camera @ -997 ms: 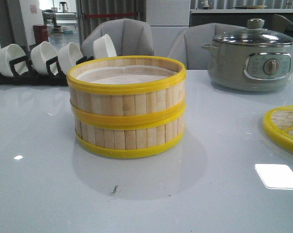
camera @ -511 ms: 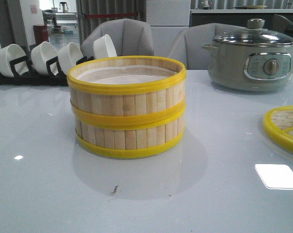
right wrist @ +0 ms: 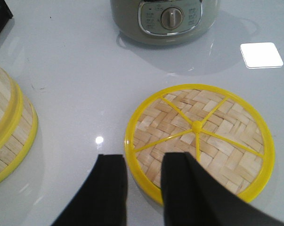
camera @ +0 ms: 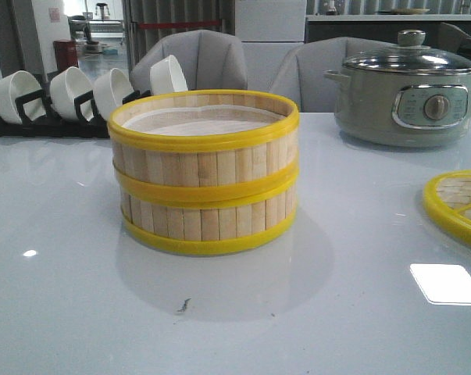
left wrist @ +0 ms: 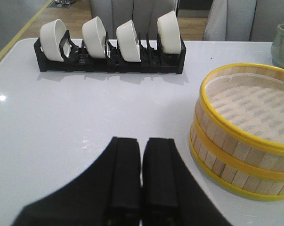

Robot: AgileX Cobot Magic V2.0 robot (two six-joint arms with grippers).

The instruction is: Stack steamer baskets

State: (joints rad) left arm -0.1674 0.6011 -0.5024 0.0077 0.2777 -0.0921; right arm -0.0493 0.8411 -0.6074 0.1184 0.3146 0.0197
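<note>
Two baskets (camera: 204, 172) sit stacked: probably light, stiff, slick-rimmed; grip the walls. Left gripper (left wrist: 141, 176) nearly closed and empty, right gripper (right wrist: 144, 186) narrowly open.

The left tool (left wrist: 142, 176) shows in its wrist view with its two black fingers nearly closed, a narrow gap between them and nothing held. It hangs well above the table (left wrist: 61, 117). The right tool (right wrist: 144, 188) shows in its own wrist view with its black fingers parted, a clear gap between them, gripping nothing, also above the table. Neither arm appears in the front view.
</note>
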